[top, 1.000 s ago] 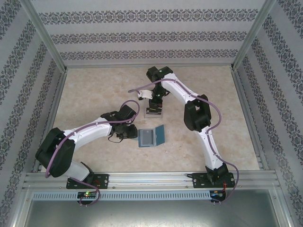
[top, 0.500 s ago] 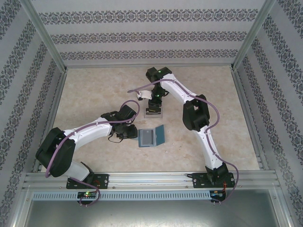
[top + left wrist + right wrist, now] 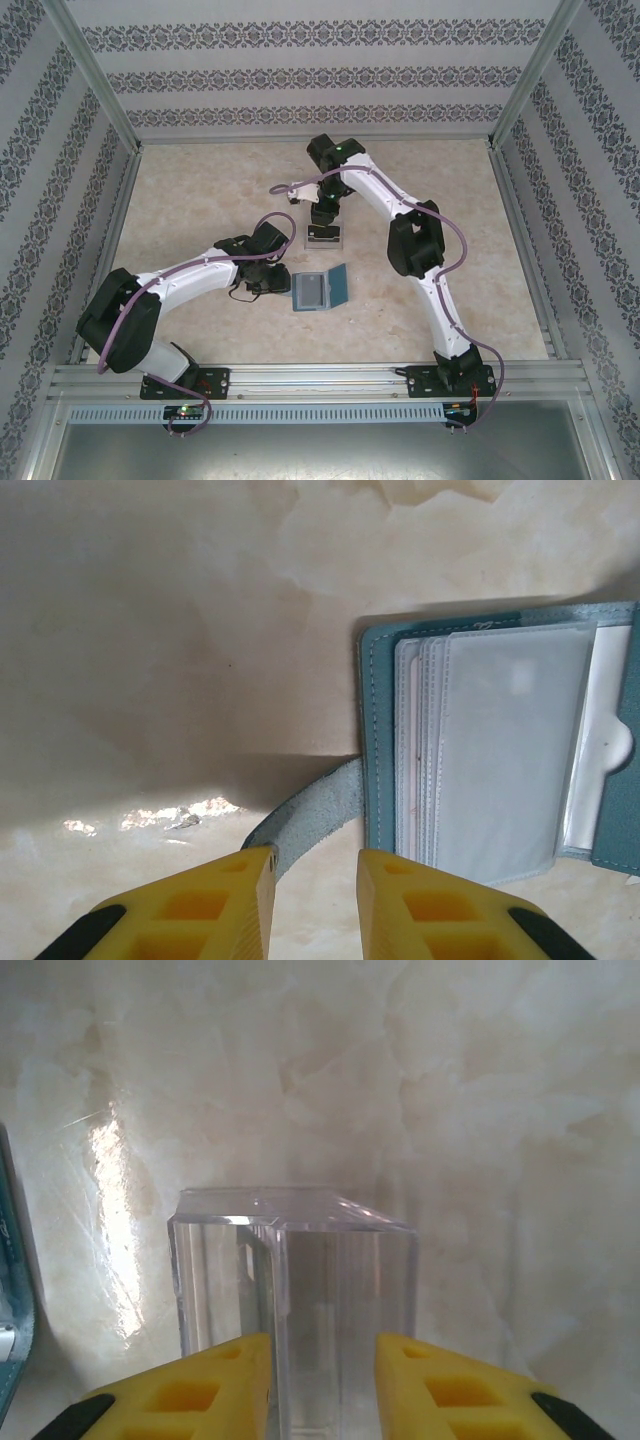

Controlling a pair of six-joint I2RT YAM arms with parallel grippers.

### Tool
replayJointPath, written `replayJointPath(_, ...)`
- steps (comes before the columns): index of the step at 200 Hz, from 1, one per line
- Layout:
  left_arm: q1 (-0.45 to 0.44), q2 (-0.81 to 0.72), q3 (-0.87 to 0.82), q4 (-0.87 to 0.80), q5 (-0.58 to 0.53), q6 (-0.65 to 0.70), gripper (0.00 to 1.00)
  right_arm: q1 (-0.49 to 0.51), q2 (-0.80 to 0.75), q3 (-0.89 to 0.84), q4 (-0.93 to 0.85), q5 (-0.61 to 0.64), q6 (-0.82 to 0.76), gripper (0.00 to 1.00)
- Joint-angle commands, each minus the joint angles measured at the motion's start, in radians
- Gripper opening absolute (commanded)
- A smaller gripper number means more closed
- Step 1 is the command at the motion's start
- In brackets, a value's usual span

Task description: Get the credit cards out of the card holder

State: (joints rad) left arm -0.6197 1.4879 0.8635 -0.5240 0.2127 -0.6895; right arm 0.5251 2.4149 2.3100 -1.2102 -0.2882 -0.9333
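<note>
— Patterned wallpaper with dark floral bands closes in a pale marbled table [image 3: 200,200]. How do the two white arms stand?

— The left arm [image 3: 190,280] reaches in low toward mid-table. The right arm [image 3: 410,240] bends back over a clear square plastic box [image 3: 323,238] farther out. Something dark lies in that box, too small to make out.

— And the small teal-blue folding card holder [image 3: 321,290]?

— It lies open and flat on the table, just nearer than the box, with its clear sleeves [image 3: 500,760] facing up. No credit card can be seen in the sleeves.

— What of the fingers?

— The left gripper [image 3: 312,865] has its yellow fingers [image 3: 230,900] partly parted, clasping nothing. The holder's side tab [image 3: 310,810] runs up to one fingertip, and whether it is pinned there cannot be told. The right gripper [image 3: 323,1350] hangs with its fingers released and the box straight ahead of their tips.
</note>
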Motion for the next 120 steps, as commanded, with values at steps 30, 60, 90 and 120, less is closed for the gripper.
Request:
replayJointPath(30,0.015,0.017,0.037,-0.014,0.005,0.017,0.28,-0.014,-0.181,-0.14,0.111,-0.007,0.069,0.34)
replayJointPath(60,0.017,0.025,0.067,-0.02,0.008,0.03,0.28,-0.017,-0.304,-0.298,0.242,0.002,0.237,0.34)
replayJointPath(90,0.017,0.031,0.095,-0.023,0.012,0.043,0.28,-0.022,-0.447,-0.483,0.378,0.007,0.485,0.34)
replayJointPath(120,0.025,0.033,0.103,-0.014,0.016,0.048,0.28,-0.018,-0.587,-0.655,0.49,0.032,0.742,0.33)
